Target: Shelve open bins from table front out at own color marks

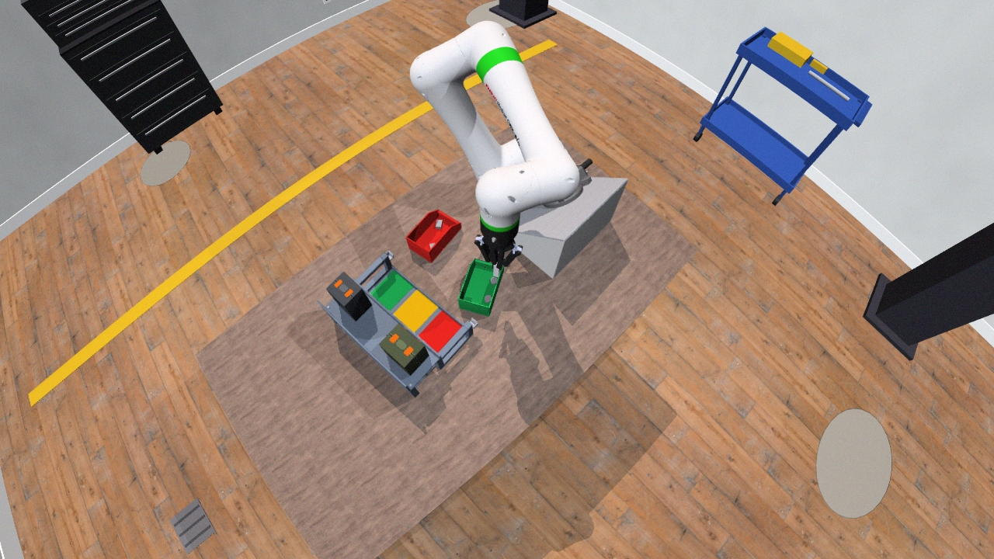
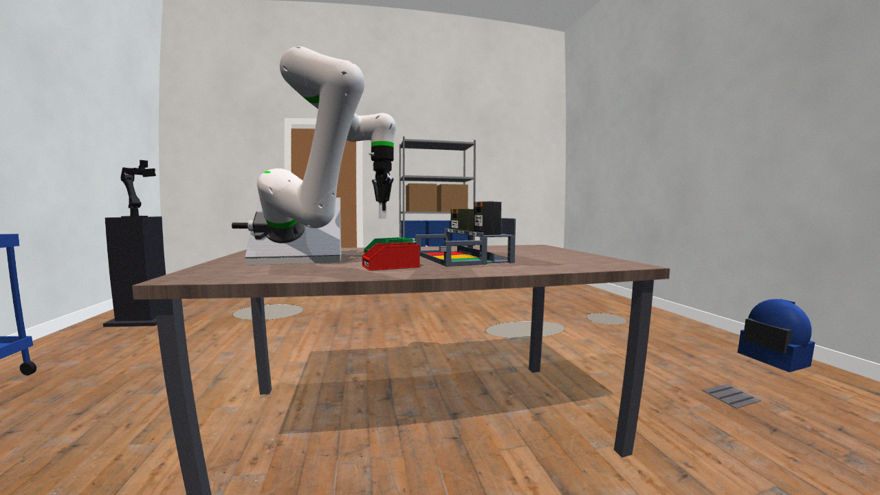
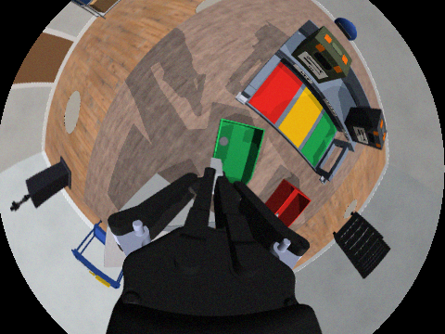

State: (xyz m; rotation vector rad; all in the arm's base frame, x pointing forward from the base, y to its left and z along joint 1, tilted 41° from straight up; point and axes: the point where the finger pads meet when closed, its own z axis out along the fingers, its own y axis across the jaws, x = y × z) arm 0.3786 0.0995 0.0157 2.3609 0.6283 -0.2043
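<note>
1. Exterior view: the robot's jaws (image 1: 498,269) (image 2: 382,213) point down, pressed together with nothing between them, above the green bin (image 1: 479,286) (image 2: 393,240) (image 3: 239,149).
2. The green bin stands on the wooden surface (image 1: 298,445) (image 2: 553,265) (image 3: 195,60), round parts inside.
3. The red bin (image 1: 432,234) (image 2: 392,256) (image 3: 288,202) stands near it, also holding parts.
4. Beside both, the shelf (image 1: 455,352) (image 2: 483,251) (image 3: 265,120) shows green, yellow and red marks, uncovered.
</note>
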